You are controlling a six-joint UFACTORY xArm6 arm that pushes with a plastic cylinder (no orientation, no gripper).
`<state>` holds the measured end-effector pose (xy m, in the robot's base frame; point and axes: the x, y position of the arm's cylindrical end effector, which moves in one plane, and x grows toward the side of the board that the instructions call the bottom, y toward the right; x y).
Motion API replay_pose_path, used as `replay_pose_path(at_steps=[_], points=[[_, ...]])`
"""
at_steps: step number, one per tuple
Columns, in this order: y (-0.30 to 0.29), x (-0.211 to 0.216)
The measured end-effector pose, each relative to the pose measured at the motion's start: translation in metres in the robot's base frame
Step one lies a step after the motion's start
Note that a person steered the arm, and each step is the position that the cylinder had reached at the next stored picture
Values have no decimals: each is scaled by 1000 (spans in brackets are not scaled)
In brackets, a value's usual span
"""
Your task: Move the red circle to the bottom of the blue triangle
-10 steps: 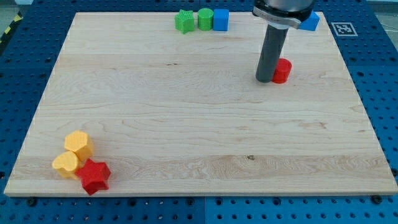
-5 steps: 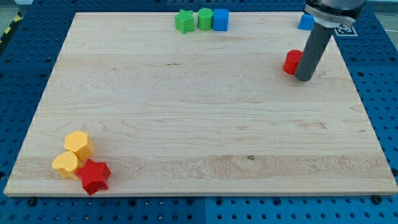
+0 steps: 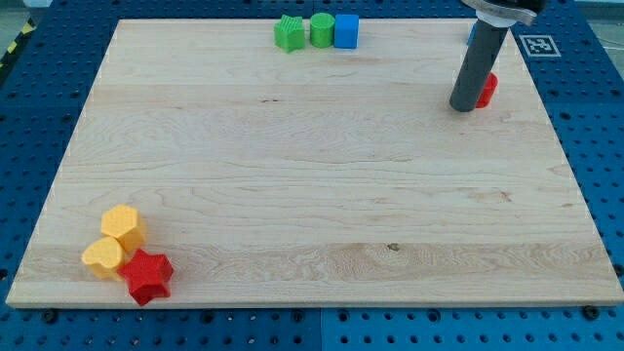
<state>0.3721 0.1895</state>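
The red circle [image 3: 487, 90] lies near the view's top right, partly hidden behind my dark rod. My tip [image 3: 464, 108] rests on the board against the circle's left, slightly below it. Only a thin sliver of the blue triangle [image 3: 471, 35] shows left of the rod, just above the red circle; the rest of it is hidden.
A green star-like block [image 3: 289, 33], a green circle [image 3: 321, 30] and a blue cube [image 3: 346, 30] stand in a row at the top edge. Two yellow blocks [image 3: 123, 226] [image 3: 102, 257] and a red star [image 3: 147, 276] cluster at the bottom left of the wooden board [image 3: 292, 175].
The red circle has slid up and to the right, towards the blue triangle. My tip went from its left side round to its right, and is now at its left again.
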Motion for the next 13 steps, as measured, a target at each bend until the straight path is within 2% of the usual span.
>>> replay_pose_path(at_steps=[3,6,7,8,9,10,13], points=[[33,-4],[37,-49],[39,-37],[73,-38],[80,-56],[69,-75],[68,-76]])
